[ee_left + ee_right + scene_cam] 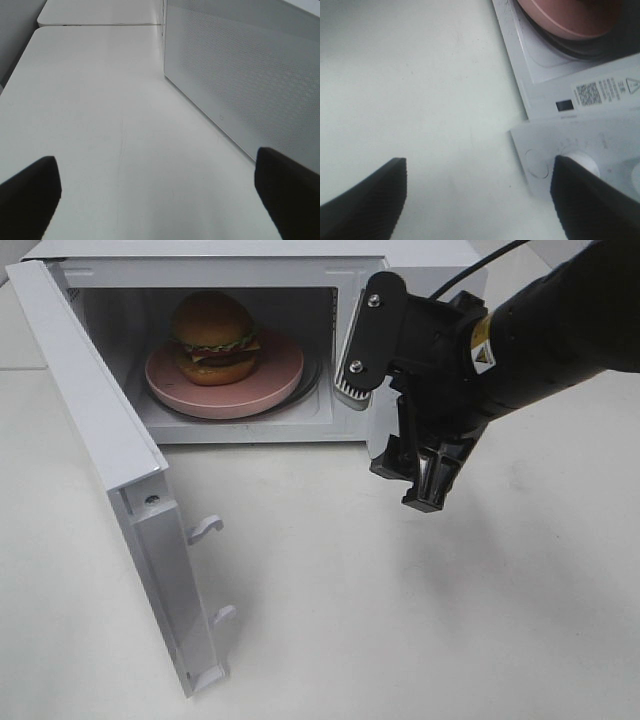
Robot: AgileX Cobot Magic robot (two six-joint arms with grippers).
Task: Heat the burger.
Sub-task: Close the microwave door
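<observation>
Burger: the burger (213, 337) sits on the round pink plate (285, 375) inside the microwave (260, 432). Nothing is touching it.
Door: the microwave door (95, 410) stands swung wide open, hinged at the left of the cavity. Its free edge, with the latch hooks (205, 528), points out toward the high camera.
Right end effector: my right end effector (477, 200) hangs over the tabletop (400, 640) just in front of the control panel (590, 145). Its fingers are spread with nothing between them.
Left end effector: my left end effector (157, 195) is outside the high view. Its own camera shows it spread wide and empty, well above the tabletop beside a white perforated panel (240, 75). I take that panel for the door's outer face, though I can't be sure.
Key relation: the burger lies farther into the cavity than my right end effector and toward the left of the high view. By my judgement it needs no more handling. The next move turns on the door, whose long face runs from the hinge out toward the camera and has to swing rightward across the opening.
Nearer arm: the left, I reckon, if it really is on the door's outer side.
Step in hand: I judge the loading done, with closing the door next and then the knob (580, 162) on the panel.
Risk: my right end effector hangs close to the opening, so I'd move it aside before pushing the door round.
</observation>
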